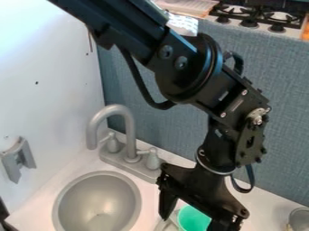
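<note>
Behind the worktop (265, 198), we see a blue textured panel (271, 113) along its back edge and a white wall (48, 72) along its left. The black arm (199, 67) slants in from above, bent so its pincer (194, 221) points down. A round basin (98, 205) is sunk near the left edge, with a grey faucet (114, 119) set behind so its spout, we judge, can reach over it. The pincer is spread wide, and we make out nothing gripped; its spread seems to leave room around the green cup (193, 220), seen between its two sides, right of the basin. We cannot tell whether they touch. A small grey container (299, 220) sits farther right, well apart.
</note>
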Tool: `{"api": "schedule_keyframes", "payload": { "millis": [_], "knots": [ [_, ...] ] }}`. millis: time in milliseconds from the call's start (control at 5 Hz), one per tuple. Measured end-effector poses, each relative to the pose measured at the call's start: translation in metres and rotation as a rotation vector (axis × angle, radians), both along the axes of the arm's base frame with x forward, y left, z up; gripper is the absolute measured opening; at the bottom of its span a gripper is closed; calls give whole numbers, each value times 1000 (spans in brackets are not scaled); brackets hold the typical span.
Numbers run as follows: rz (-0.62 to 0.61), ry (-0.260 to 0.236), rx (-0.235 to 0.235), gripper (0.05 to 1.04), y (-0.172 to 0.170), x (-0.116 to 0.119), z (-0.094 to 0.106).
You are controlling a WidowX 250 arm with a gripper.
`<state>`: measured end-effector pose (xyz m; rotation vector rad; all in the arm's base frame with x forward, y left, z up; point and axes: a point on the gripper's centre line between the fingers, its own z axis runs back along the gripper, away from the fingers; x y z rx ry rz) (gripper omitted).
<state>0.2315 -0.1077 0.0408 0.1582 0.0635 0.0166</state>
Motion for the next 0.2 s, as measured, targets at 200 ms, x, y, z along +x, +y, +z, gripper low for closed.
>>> {"api": "schedule_keyframes", "payload": {
  "millis": [200],
  "knots": [
    [2,-1,-1,1004,0,1,0]
  ]
}}
